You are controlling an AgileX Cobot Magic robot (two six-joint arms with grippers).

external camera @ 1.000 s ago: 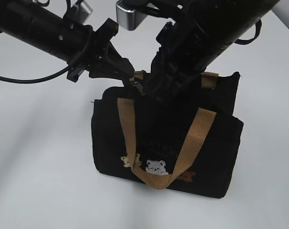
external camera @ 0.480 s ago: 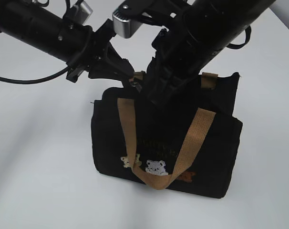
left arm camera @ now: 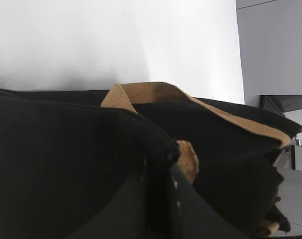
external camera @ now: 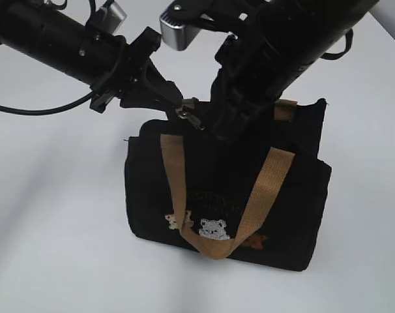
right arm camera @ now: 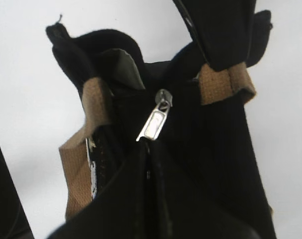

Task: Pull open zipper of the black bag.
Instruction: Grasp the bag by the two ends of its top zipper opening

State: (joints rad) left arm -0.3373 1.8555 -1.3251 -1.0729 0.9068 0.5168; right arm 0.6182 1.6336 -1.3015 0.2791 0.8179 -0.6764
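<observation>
We pinch the bag (external camera: 223, 195) top's left end in our left tool (external camera: 175, 98); our clenched right tool (right arm camera: 150, 164), touching the pull tab (right arm camera: 155, 119), must next draw it right.

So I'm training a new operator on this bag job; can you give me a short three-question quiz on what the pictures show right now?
1. True or false: the silver pull tab is clamped between the fingers of the right gripper.
2. Which part of the black bag does the left gripper pinch? A) a front handle B) the top corner near the zipper's end C) the bears
3. Fill in: the front tan handle hangs down over the bag's ____.

Key:
1. True: the tab is held by its end in the shut fingertips.
2. B
3. Front face
</observation>
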